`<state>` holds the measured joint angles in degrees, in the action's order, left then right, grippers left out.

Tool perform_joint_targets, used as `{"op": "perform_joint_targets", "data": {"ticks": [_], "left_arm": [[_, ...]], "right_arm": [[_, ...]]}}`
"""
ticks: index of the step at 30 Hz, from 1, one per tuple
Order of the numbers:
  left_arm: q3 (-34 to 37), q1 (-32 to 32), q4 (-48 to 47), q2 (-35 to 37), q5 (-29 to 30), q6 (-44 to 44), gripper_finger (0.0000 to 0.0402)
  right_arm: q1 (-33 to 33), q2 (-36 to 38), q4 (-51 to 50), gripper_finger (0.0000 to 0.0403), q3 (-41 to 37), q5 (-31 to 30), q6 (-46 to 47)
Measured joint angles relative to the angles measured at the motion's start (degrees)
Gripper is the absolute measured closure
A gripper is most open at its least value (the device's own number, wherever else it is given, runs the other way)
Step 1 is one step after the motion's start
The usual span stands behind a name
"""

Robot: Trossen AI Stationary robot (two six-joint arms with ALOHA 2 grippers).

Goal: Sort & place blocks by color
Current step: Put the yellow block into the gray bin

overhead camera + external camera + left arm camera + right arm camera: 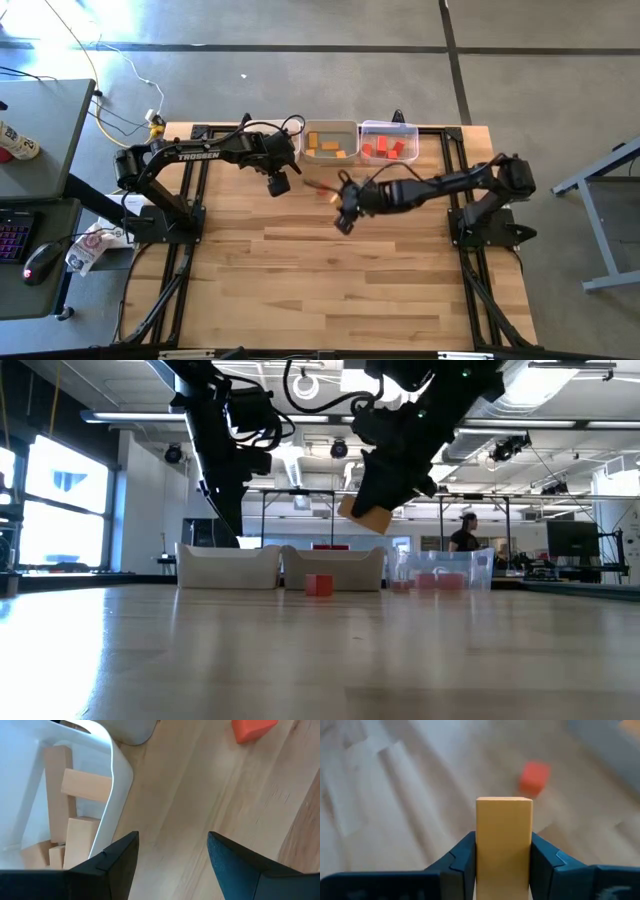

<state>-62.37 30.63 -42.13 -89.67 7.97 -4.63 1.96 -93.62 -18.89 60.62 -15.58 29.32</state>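
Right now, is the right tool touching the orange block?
Touching: the right wrist view shows the right tool clamped on the orange block, both fingers pressed against its sides.

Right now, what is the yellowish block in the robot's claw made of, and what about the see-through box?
The orange block pinched in the right gripper looks like painted or stained wood: flat matte faces, sharp square edges, no shine. The clear bin looks like thin glossy plastic, since you can see the red blocks through its wall. The table looks like bare wooden planks with grain lines.
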Motion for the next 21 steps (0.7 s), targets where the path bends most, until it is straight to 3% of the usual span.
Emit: {"op": "perform_joint_targets", "data": {"ticks": [9, 21], "left_arm": [[0.0, 0.0, 0.24, 0.0, -0.02, -0.02, 0.0179], [0.0, 0.02, 4.55, 0.0, -0.44, -0.03, 0.0179]], "right_arm": [[-10.17, 1.15, 7.41, 0.0299, 0.04, -0.93, -11.09], [-20.62, 1.15, 16.31, 0.0299, 0.07, -0.91, -17.88]]}}
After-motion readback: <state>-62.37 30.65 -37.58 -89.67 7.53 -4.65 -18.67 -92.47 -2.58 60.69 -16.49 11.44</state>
